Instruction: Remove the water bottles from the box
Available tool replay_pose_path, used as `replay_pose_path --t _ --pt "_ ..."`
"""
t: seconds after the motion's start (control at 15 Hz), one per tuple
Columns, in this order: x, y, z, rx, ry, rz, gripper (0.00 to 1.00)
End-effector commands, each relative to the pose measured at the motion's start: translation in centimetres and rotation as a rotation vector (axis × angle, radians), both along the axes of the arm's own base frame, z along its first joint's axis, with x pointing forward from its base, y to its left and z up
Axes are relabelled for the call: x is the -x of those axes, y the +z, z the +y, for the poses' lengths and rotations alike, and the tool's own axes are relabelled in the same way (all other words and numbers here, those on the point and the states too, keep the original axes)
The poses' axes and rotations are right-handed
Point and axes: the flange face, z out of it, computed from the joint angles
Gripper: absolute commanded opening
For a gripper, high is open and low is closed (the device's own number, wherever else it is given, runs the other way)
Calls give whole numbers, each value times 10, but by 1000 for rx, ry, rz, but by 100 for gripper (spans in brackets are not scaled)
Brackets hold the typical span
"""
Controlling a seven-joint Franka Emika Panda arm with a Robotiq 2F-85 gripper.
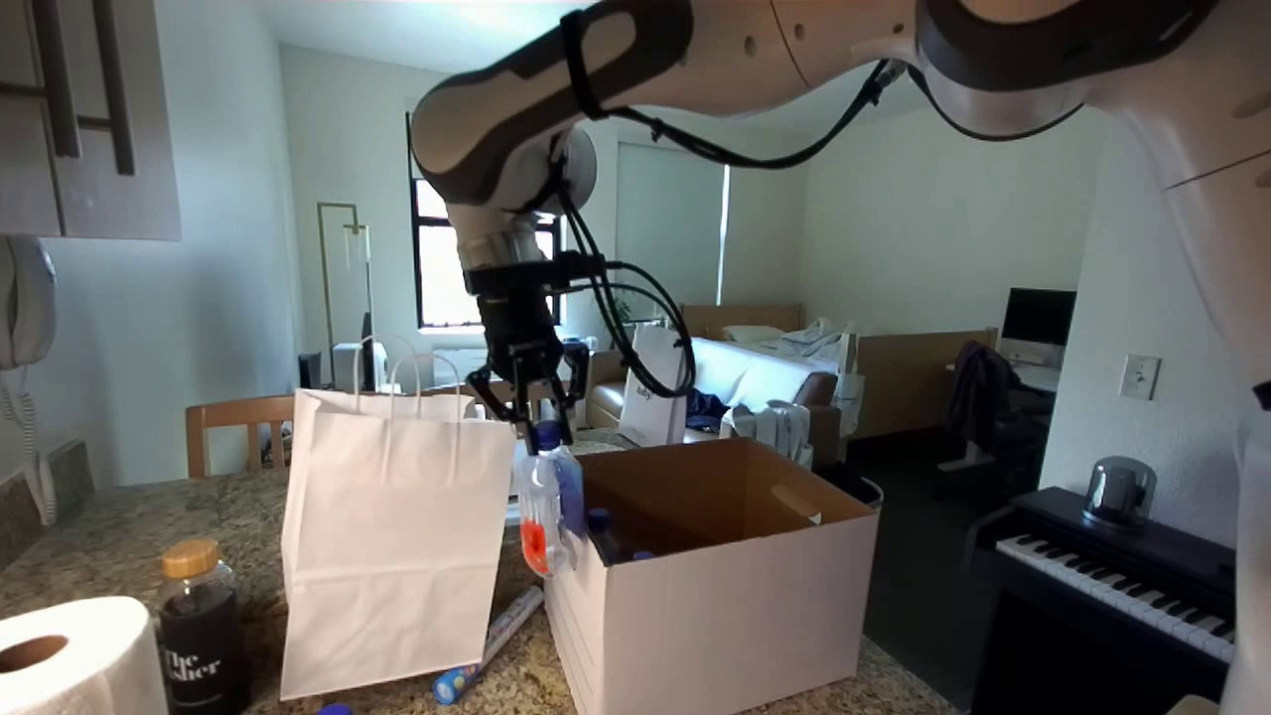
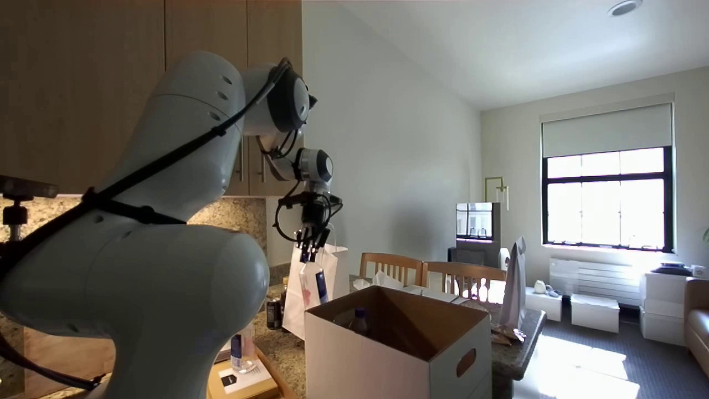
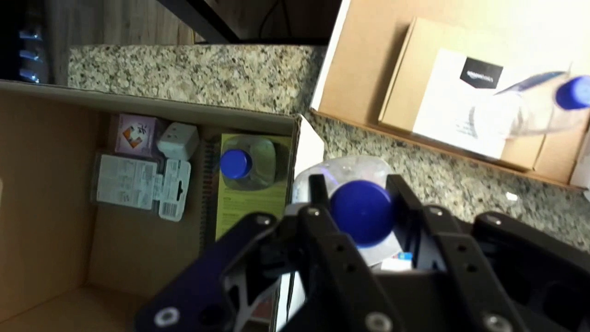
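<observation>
My gripper (image 3: 362,205) is shut on the blue cap of a clear water bottle (image 1: 539,506). The bottle hangs upright just outside the wall of the white box (image 1: 725,626), above the granite counter, as the wrist view shows. Inside the box, a second water bottle (image 3: 260,161) stands on something yellow-green; its cap also shows in both exterior views. A small blue spot (image 1: 643,555) appears near it, too little to identify. Another water bottle (image 2: 242,349) rests in a shallow cardboard tray (image 3: 350,78). My fingers hide part of the box's floor in the wrist view.
A white paper bag (image 1: 397,556) stands close beside the held bottle. Between bag and box lies a printed tube (image 1: 492,641). The squat dark bottle (image 1: 204,636) and a paper roll (image 1: 89,665) are nearby. Small packages (image 3: 126,182) lie inside the box.
</observation>
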Motion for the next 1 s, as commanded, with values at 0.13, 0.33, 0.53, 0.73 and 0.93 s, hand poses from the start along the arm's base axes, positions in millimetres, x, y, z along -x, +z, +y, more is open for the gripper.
replay_pose_path --t 0.13,0.33,0.53,0.73,0.93 --pt "7 -45 -2 -37 75 105 12" --pt "10 -58 13 -26 116 140 12" --pt "18 -77 27 -8 164 190 13" --pt "29 -98 44 15 203 237 12" --pt "33 -108 49 25 230 243 12"
